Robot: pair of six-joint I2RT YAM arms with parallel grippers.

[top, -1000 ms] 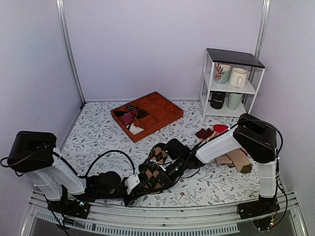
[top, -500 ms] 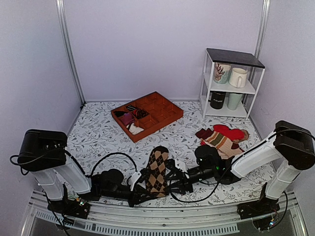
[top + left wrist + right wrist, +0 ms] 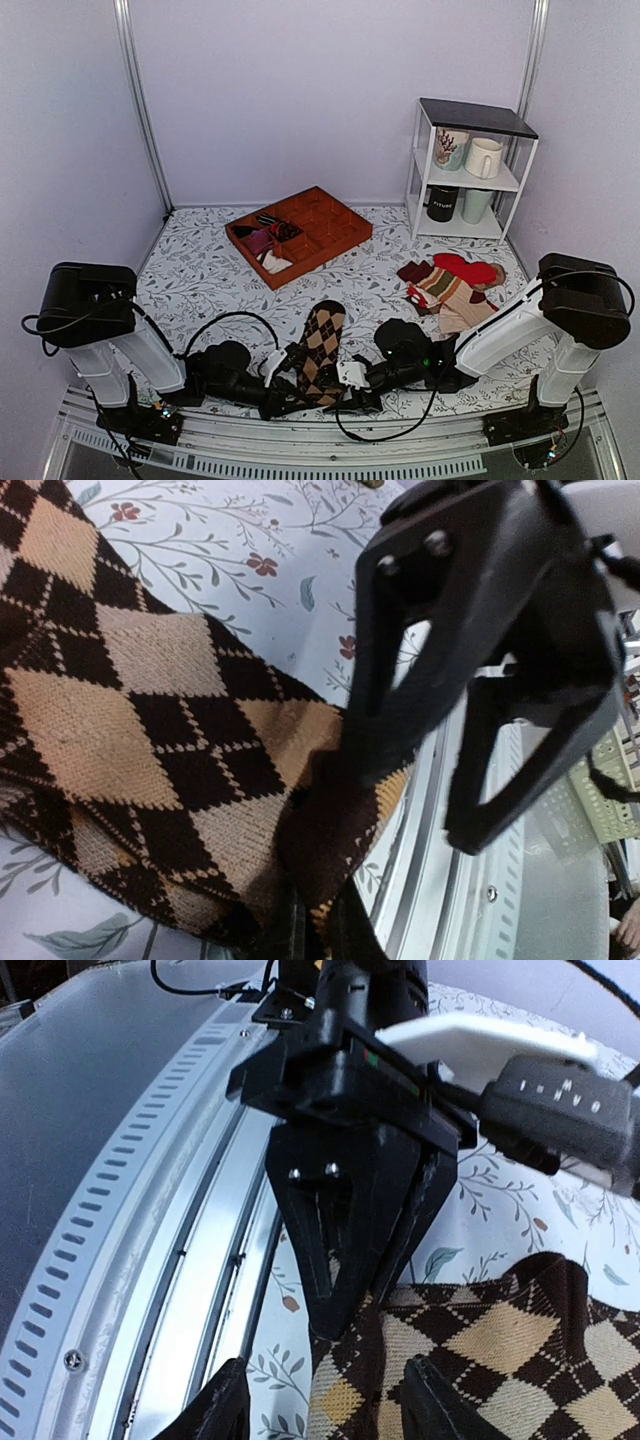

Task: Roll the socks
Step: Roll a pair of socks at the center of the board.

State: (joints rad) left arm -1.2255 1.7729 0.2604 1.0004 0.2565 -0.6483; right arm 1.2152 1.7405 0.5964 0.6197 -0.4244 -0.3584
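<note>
- Argyle socks (image 3: 322,345): dark brown with tan and black diamonds, lying flat and lengthwise on the table (image 3: 200,270); placed near the front edge, between the two arms, with the near end close to the metal rail (image 3: 150,1190)
- Left hand (image 3: 305,932): fingers pressed together, pinching the near hem of the argyle socks; its arm lies low along the front of the table, coming in from the left
- Right hand (image 3: 330,1405): fingers spread, one on either side of the near corner of the argyle socks and not clamped on it; whether the tips touch the fabric I cannot tell; it sits just beside the left hand, the two facing each other over the sock's near end
- Orange tray (image 3: 330,225): split into compartments, standing at the back middle of the table, well apart from the argyle socks
- Small bundles (image 3: 262,242): maroon, white and dark, in the tray's left compartments
- Pile of red, striped and beige socks (image 3: 450,282): on the right side of the table, just behind the right arm
- White shelf (image 3: 475,115): back right corner, dark top, two tiers
- Mugs (image 3: 484,157): a patterned one and a white one on the upper tier, a black one and a pale green one below
- Table covering: white with a leaf and flower print
</note>
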